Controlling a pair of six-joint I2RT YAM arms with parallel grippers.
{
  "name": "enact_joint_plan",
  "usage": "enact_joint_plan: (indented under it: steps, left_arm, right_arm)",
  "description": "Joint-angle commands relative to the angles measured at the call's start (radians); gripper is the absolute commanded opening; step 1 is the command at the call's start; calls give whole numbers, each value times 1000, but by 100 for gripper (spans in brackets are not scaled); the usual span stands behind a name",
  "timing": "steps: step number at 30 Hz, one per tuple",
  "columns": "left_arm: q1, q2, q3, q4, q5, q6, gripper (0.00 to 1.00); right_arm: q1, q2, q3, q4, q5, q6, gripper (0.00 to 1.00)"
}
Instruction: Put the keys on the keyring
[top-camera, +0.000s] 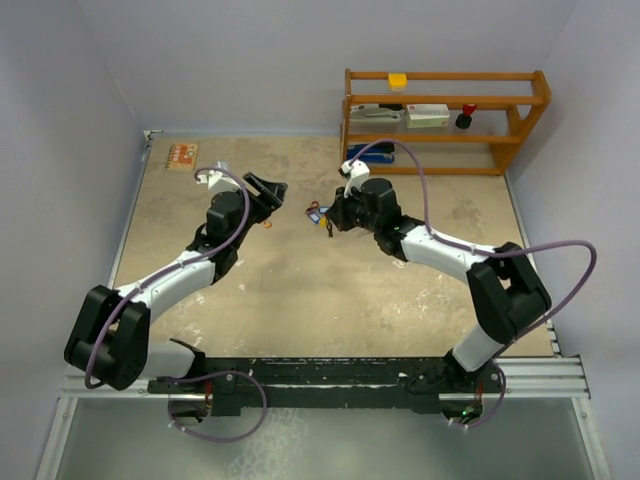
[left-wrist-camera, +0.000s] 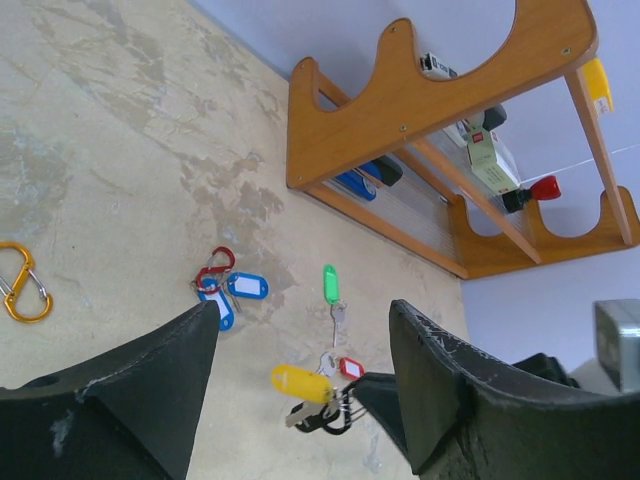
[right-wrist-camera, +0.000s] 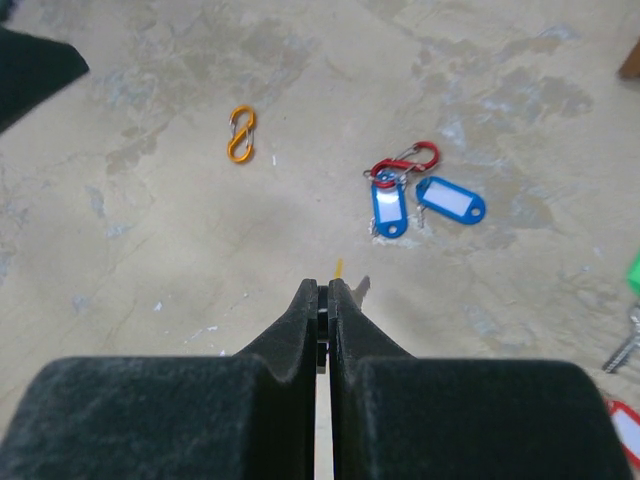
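My right gripper (right-wrist-camera: 322, 290) is shut on a black keyring (left-wrist-camera: 330, 420) and holds it well above the table. A yellow-tagged key (left-wrist-camera: 300, 383) hangs from the ring; only its edge (right-wrist-camera: 339, 268) shows past my fingers in the right wrist view. A green-tagged key (left-wrist-camera: 330, 285) and a red-tagged key (left-wrist-camera: 350, 367) lie beside it. Two blue-tagged keys (right-wrist-camera: 388, 208) lie on a red carabiner (right-wrist-camera: 405, 160), also seen in the left wrist view (left-wrist-camera: 245, 285). My left gripper (left-wrist-camera: 302, 310) is open and empty, facing the ring from the left (top-camera: 270, 190).
An orange figure-8 clip (right-wrist-camera: 240, 135) lies on the table left of the keys, close to my left gripper (left-wrist-camera: 22, 283). A wooden shelf rack (top-camera: 440, 110) with small items stands at the back right. An orange card (top-camera: 181, 155) lies at the back left.
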Motion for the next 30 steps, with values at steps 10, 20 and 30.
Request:
enact_joint_plan:
  steps: [10, 20, 30]
  left_arm:
    - [42, -49, -32, 56, -4, -20, 66]
    - [48, -37, -35, 66, 12, -27, 66]
    - [51, 37, 87, -192, -63, 69, 68]
  right_arm:
    - [32, 94, 101, -105, -65, 10, 2]
    - [31, 0, -4, -114, 29, 43, 58]
    - [29, -158, -53, -135, 280, 115, 72]
